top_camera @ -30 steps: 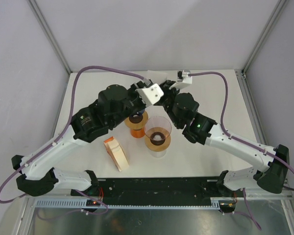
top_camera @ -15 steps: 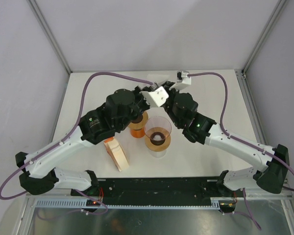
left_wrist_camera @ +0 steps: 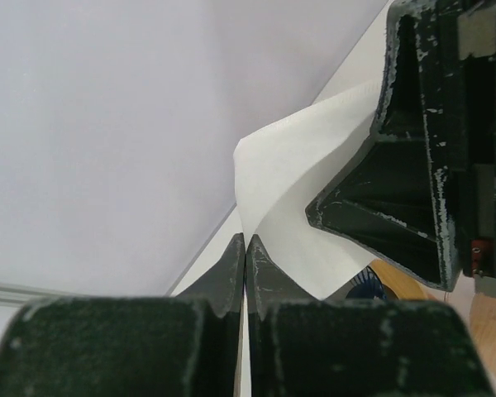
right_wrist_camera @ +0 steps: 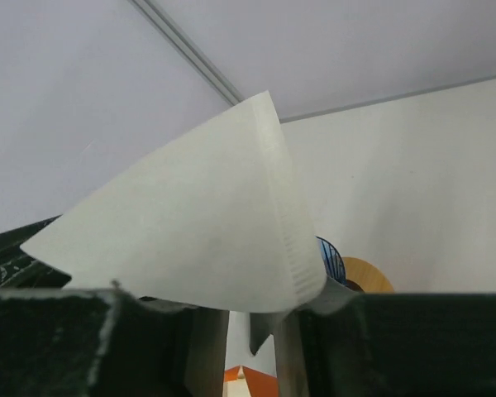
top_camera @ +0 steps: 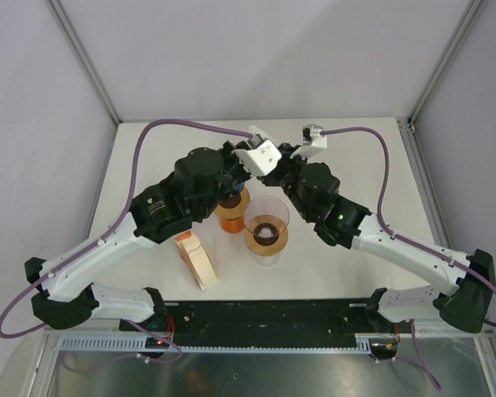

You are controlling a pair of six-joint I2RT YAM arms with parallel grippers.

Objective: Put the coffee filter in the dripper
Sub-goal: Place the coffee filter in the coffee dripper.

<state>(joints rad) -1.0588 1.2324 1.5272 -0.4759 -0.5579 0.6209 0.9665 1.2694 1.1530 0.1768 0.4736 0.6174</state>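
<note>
The left gripper (left_wrist_camera: 245,250) is pressed shut. Its two dark fingers (left_wrist_camera: 225,277) meet, and between them is pinched the lower edge of the white folded paper coffee filter (left_wrist_camera: 285,190). From this pinch the filter rises and fans out to the right, with its pointed corner at the top.

The filter is in the air, above and behind the clear cone-shaped dripper with the brown ring base (top_camera: 266,225). It is not touching the dripper.

The right gripper (right_wrist_camera: 246,329) comes to the same filter from the other side. In the left wrist view, one of its dark fingers lies against the right part of the paper. In its own camera the two fingers show a narrow gap low down, but the cream sheet covers the tips. Whether this gripper really clamps a layer cannot be told.

The dripper stands upright on the white table (top_camera: 355,165), open side up. Just left of the dripper and a little behind it stands a round orange stand (top_camera: 230,212), partly hidden under the left arm. Further left of the dripper and nearer to the arm bases, a peach-coloured upright stack (top_camera: 196,258) stands apart from it.
</note>
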